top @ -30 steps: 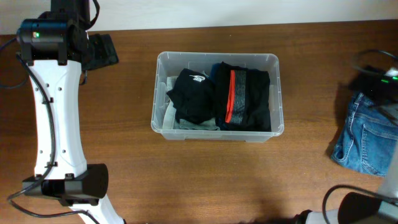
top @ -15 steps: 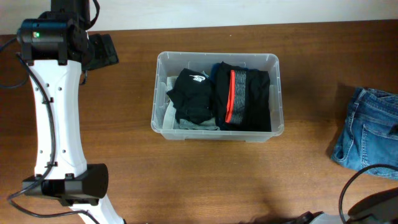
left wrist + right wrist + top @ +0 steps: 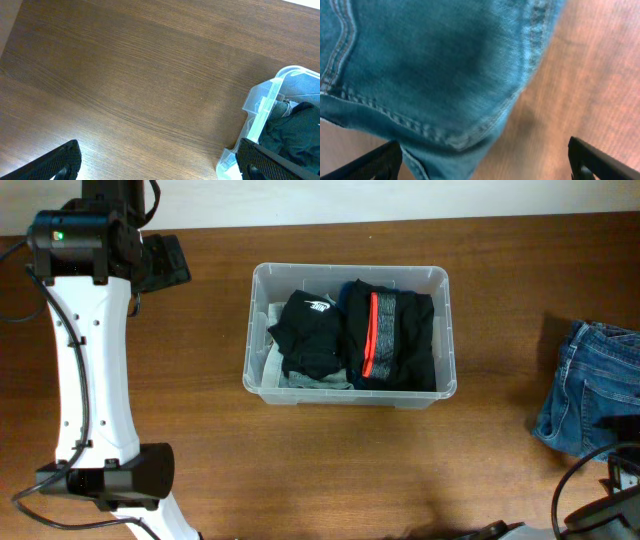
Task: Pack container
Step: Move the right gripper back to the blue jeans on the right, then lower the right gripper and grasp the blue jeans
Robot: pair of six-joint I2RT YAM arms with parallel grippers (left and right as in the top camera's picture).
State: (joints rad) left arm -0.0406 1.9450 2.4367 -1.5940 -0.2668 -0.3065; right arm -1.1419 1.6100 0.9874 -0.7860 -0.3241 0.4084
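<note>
The jeans (image 3: 590, 395) lay at the right edge of the table (image 3: 200, 430), well apart from the container (image 3: 447, 330) in the middle. The right gripper (image 3: 485, 165) hung over them, jaws wide apart and empty, plainly the nearer arm. The left gripper (image 3: 160, 165), equally spread and empty, hovered beyond the left end of the container, whose long axis ran left to right.

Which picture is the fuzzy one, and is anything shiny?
Right wrist view: the jeans fill much of the frame, soft and blurry. Overhead view: sharp, the container crisp. Left wrist view: the table shows clear wood grain, with a pale sheen near the bottom.
</note>
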